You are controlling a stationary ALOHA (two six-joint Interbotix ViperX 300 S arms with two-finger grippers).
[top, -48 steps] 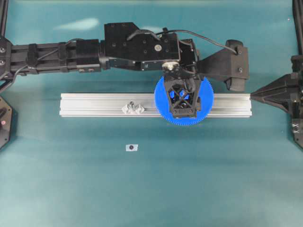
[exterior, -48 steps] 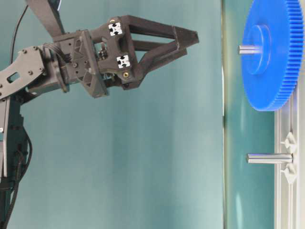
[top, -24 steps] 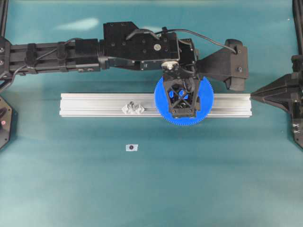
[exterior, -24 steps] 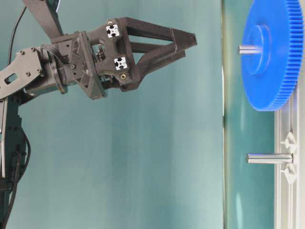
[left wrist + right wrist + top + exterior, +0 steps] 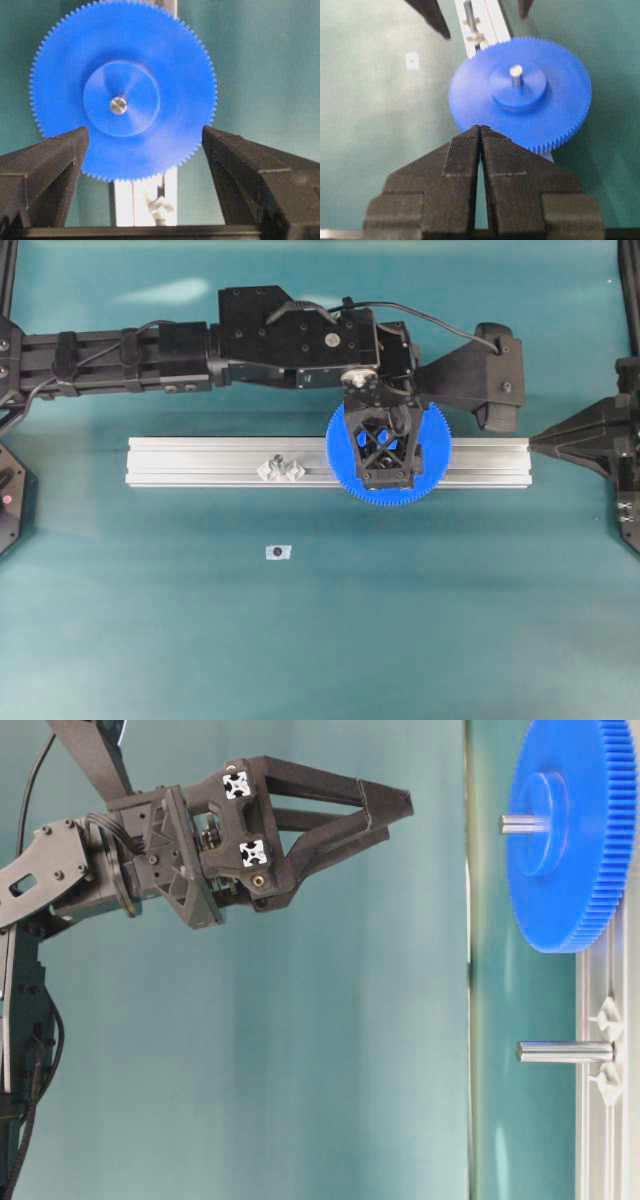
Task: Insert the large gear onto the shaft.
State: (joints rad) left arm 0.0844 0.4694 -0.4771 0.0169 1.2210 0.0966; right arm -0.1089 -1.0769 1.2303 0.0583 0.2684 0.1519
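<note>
Already the large gear (image 5: 440, 455) sits flat on the aluminium rail (image 5: 200, 462), with a silvery shaft (image 5: 118, 105) poking up through its raised hub, as the left wrist view shows plainly. Directly above it hangs the left gripper (image 5: 385, 445), its jaws spread wide and released, grasping nothing; in the left wrist view its two dark fingers (image 5: 42, 167) stand at roughly 8 and 4 o'clock of the gear, apart from the rim. At 9 o'clock of the gear along the rail, in the overhead view, stands a second peg with two small translucent mounts (image 5: 281, 469), bare. A small white tag (image 5: 278, 552) lies on the teal table (image 5: 450, 620) at about 7 o'clock of the gear, well apart. At 3 o'clock, near the table's edge, the right gripper (image 5: 480, 132) is clenched shut, empty, pointing toward the gear.
</note>
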